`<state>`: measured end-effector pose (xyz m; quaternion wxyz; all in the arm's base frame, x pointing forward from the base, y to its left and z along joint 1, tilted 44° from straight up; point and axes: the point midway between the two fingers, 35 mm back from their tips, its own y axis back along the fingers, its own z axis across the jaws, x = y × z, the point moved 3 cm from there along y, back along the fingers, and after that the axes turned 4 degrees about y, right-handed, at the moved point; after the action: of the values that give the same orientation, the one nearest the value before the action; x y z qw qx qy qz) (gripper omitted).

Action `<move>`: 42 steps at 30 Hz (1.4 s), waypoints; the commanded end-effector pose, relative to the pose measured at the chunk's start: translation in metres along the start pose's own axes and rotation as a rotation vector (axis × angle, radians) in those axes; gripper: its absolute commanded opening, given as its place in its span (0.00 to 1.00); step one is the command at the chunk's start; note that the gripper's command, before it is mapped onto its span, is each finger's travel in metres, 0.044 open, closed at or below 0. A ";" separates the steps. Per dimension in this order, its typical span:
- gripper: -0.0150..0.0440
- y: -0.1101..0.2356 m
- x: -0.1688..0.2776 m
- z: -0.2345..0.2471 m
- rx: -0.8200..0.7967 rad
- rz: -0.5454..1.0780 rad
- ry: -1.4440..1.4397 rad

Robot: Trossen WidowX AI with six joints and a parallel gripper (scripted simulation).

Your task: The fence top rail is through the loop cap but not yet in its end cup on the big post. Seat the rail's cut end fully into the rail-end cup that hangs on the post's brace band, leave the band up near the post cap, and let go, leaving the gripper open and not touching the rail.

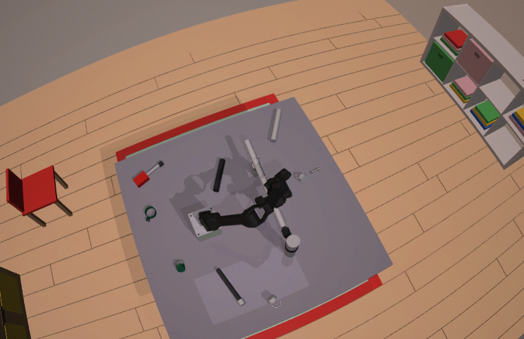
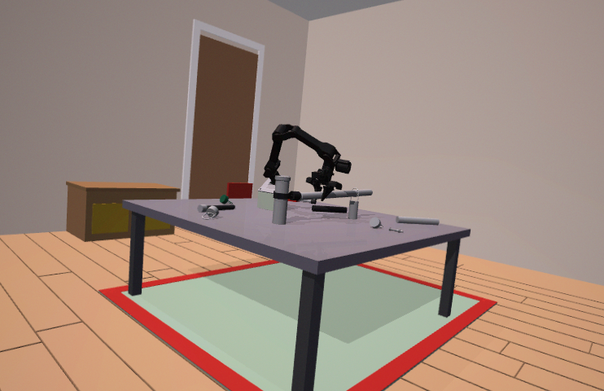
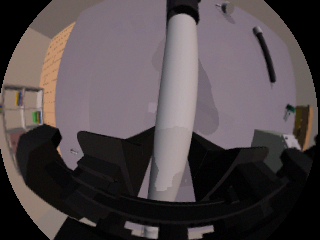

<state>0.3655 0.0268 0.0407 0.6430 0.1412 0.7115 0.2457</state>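
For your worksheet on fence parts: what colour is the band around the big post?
Black. The brace band rings the grey post, clearest in the exterior view.

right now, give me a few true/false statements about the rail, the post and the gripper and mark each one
1. The gripper is shut on the top rail. True.
2. The rail lies flat on the table. False: it is held level above it, running through the loop cap.
3. The brace band sits near the foot of the big post. False: it is high up, just under the post cap.
4. The rail's end by the post meets the dark rail-end cup. True; how deep it sits cannot be told.
5. A red chair stands on the table. False: it stands on the floor.
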 end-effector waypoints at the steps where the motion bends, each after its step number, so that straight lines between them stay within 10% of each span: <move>1: 0.25 0.001 -0.011 0.000 -0.010 -0.008 -0.007; 42: 0.25 -0.004 -0.020 -0.002 -0.006 -0.007 -0.004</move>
<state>0.3657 0.0146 0.0467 0.6421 0.1467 0.7106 0.2475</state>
